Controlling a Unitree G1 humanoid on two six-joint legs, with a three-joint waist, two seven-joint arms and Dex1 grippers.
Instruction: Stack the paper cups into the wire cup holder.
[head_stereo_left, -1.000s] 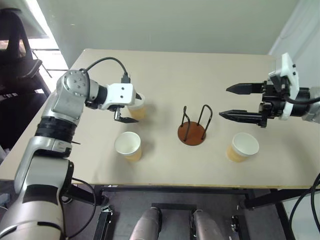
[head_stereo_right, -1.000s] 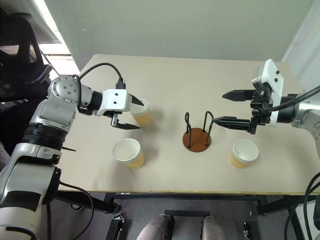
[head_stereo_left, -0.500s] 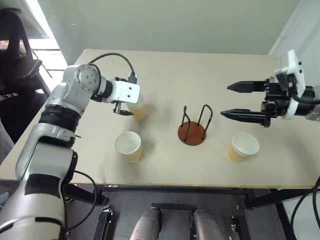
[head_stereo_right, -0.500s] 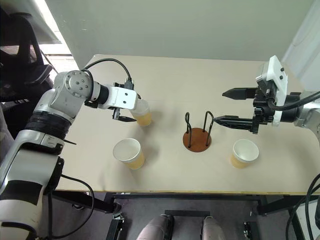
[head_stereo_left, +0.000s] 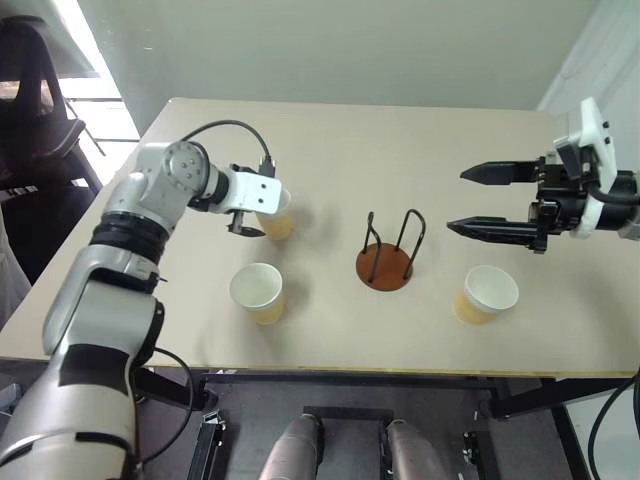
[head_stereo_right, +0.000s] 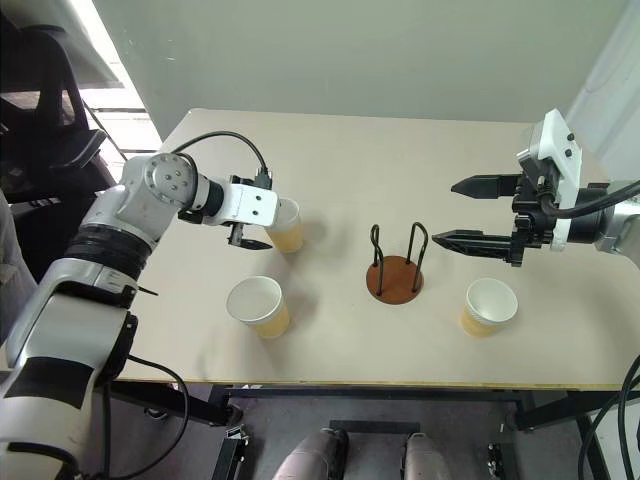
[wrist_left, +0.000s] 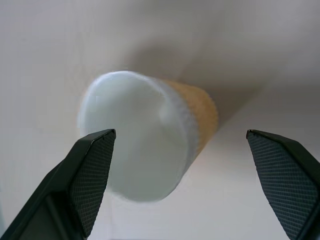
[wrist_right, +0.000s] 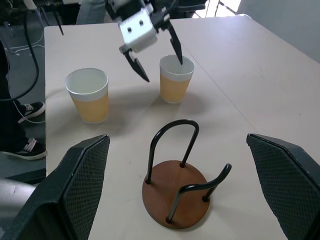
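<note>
Beige table (head_stereo_left: 330, 140) — my left gripper (wrist_right: 152, 52) hangs spread around the far cup (wrist_right: 175, 80), not touching; right gripper (head_stereo_left: 480, 200) wide open, empty.

A beige table (head_stereo_left: 340, 130) fills mid-frame. The wire cup holder (head_stereo_left: 386, 264) stands at centre, empty. One paper cup (head_stereo_left: 277, 213) sits left of centre with the left gripper (head_stereo_left: 258, 212) spread wide about it. A second cup (head_stereo_left: 258, 292) stands lower left, a third cup (head_stereo_left: 485, 294) lower right. The right gripper (head_stereo_left: 477, 200) hangs spread wide at right.
</note>
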